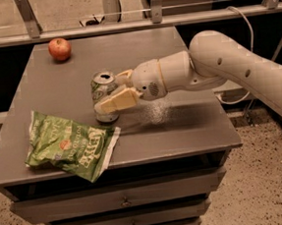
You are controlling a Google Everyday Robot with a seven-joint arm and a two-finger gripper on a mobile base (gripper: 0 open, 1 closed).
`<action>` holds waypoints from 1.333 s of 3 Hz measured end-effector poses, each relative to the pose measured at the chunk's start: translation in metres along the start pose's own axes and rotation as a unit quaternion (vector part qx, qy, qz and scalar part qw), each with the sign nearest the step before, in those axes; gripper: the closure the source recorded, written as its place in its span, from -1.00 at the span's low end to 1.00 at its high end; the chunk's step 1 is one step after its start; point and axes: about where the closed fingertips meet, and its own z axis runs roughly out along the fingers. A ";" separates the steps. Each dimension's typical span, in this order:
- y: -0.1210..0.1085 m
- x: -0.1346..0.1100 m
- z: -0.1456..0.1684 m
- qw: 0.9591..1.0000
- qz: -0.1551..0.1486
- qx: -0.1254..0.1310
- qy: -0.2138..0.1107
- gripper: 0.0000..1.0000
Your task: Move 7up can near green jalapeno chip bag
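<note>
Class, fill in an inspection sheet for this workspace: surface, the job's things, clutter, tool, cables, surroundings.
Surface: grey table top, with a pale dusty patch just right of the can.
Job's things: 7up can stands upright near the middle. The green jalapeno chip bag lies flat at the front left, its corner right by the can's base. Whether they touch cannot be told.
Clutter: red apple at the back left, well apart from both.
Tool: the tool is at the can, one finger in front and one behind, opening.
Cables: white cable arcs behind the arm on the right.
Surroundings: drawers under the top, speckled floor, metal rail behind.
</note>
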 end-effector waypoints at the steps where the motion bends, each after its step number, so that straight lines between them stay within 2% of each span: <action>1: 0.003 0.000 -0.009 1.000 -0.001 0.000 0.001 -1.00; 3: -0.006 -0.002 -0.083 0.999 -0.019 0.050 0.001 -1.00; 4: -0.007 -0.001 -0.086 0.998 -0.019 0.052 0.001 -1.00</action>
